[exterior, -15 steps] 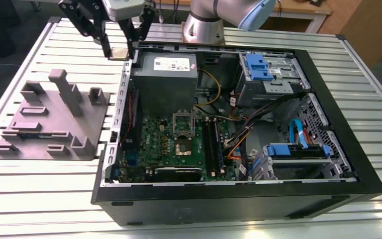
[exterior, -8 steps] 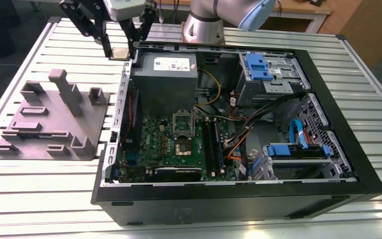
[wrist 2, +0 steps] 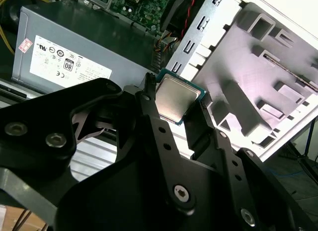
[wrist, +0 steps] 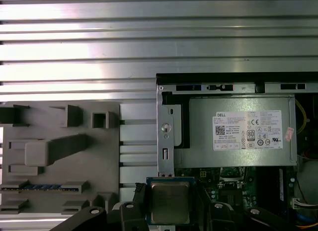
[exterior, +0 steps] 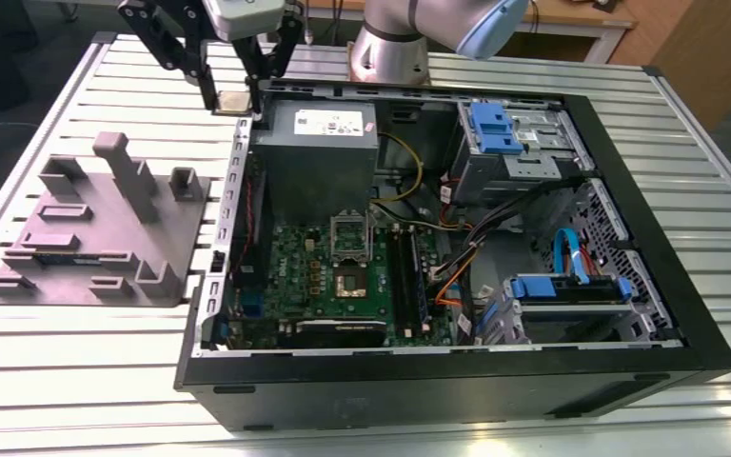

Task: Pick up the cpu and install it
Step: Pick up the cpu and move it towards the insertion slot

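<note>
Fingers [wrist 2: 155,129] closed on cpu [wrist 2: 176,99], hold it by two edges, above case [exterior: 683,295] corner, near power supply [exterior: 321,162]. Risk: chip slips or tilts in thin grip, then sits crooked on socket [exterior: 347,284], bends pins. Case wall, cables [exterior: 493,211] crowd way; grey holder [exterior: 87,238] on bench [exterior: 61,381] beside

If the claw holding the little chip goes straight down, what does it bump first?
Probably the computer case's side wall, beside the power supply, with the cpu held in the gripper touching first. Depth is unclear.
</note>
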`<control>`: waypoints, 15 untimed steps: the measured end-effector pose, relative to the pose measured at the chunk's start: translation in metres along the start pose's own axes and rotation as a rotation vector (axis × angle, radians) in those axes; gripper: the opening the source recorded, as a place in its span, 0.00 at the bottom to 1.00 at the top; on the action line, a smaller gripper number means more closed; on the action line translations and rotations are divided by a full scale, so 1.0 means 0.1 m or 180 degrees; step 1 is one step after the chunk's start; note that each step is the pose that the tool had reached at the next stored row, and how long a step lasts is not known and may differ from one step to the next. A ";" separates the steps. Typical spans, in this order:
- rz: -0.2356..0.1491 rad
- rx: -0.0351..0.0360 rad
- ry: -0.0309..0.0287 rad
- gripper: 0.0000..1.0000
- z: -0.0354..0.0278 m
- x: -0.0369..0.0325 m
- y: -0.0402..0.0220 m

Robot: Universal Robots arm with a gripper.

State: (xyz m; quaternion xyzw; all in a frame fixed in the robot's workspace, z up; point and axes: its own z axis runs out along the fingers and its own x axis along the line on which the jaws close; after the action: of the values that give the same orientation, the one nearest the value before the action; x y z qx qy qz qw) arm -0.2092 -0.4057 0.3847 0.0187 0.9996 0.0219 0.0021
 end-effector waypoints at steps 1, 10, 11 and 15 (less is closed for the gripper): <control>0.0000 0.0000 0.0000 0.47 0.000 -0.002 0.000; 0.0000 0.0000 0.0000 0.47 0.000 -0.021 0.001; 0.0000 0.0000 0.0000 0.47 0.000 -0.023 0.001; 0.0000 0.0000 0.0000 0.47 0.000 -0.039 0.002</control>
State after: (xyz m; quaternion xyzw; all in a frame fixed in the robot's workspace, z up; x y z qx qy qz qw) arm -0.2053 -0.4057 0.3847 0.0187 0.9996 0.0219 0.0021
